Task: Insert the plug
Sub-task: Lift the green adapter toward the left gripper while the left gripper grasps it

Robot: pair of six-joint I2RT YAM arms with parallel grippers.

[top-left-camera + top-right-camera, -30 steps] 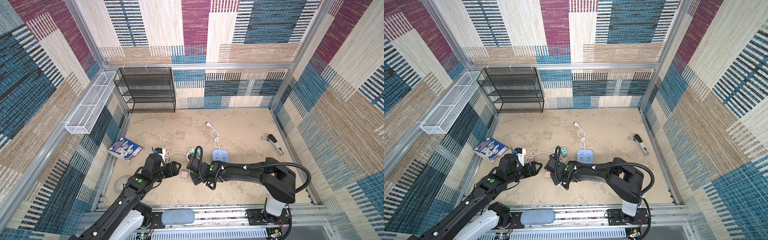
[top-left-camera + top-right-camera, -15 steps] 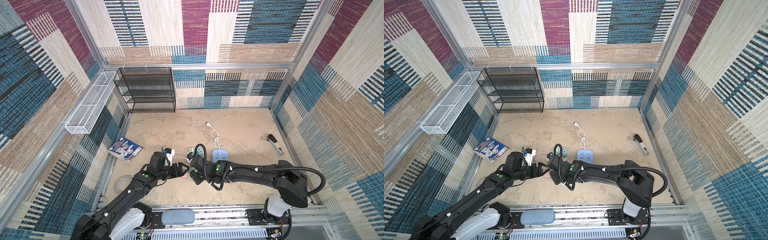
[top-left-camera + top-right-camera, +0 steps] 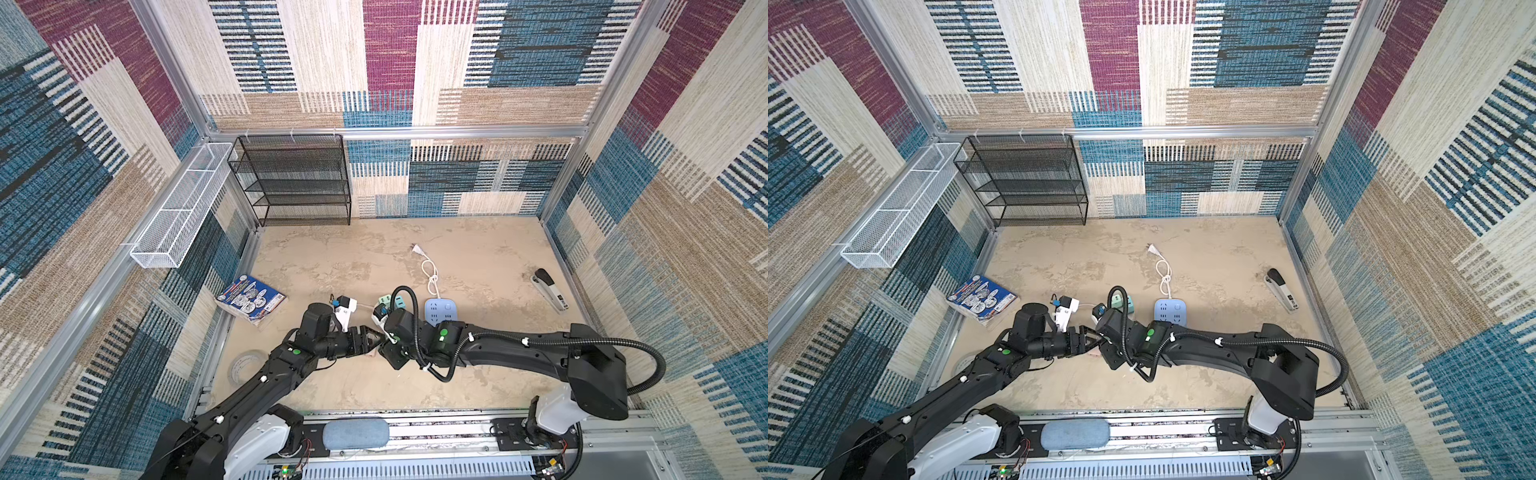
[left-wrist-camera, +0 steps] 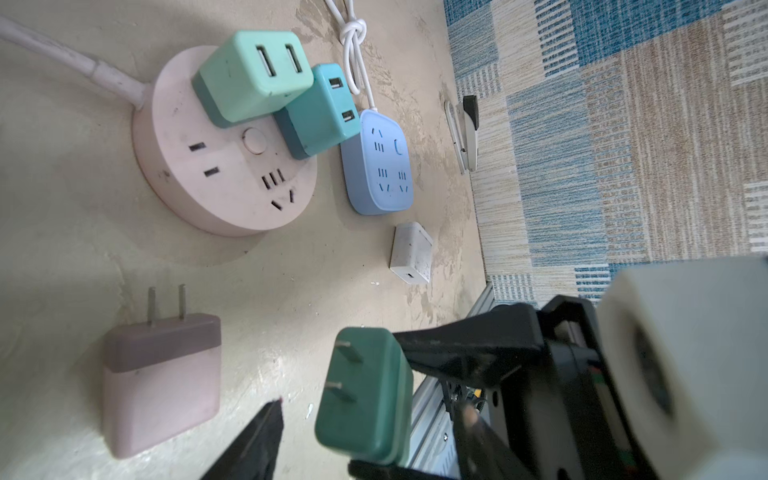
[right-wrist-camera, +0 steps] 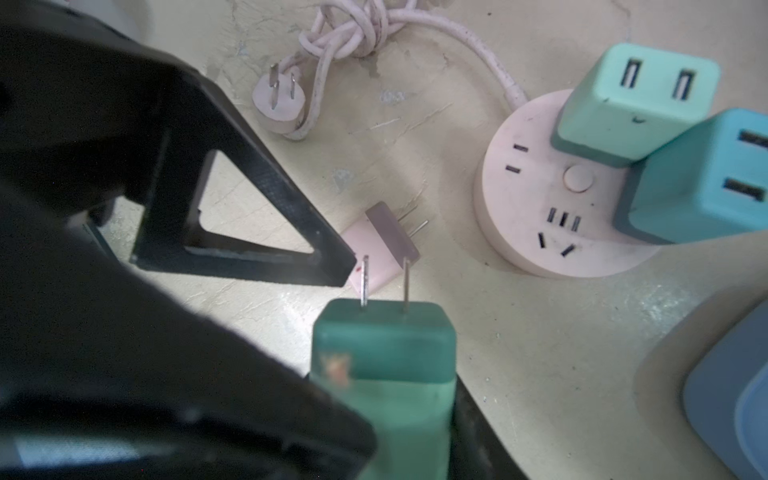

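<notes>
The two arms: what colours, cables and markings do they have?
The left arm and right arm are black, each with a white base link and a green dot near the wrist. A ribbed black hose loops along the right one. Fingers are black open triangles.

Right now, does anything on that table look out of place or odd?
The pale pink square plug stands out: it lies flat on the beige tabletop, prongs bare, apart from the round pink socket hub, where a mint-green cube plug and a teal cube plug stand. Nothing looks spilled or broken.
</notes>
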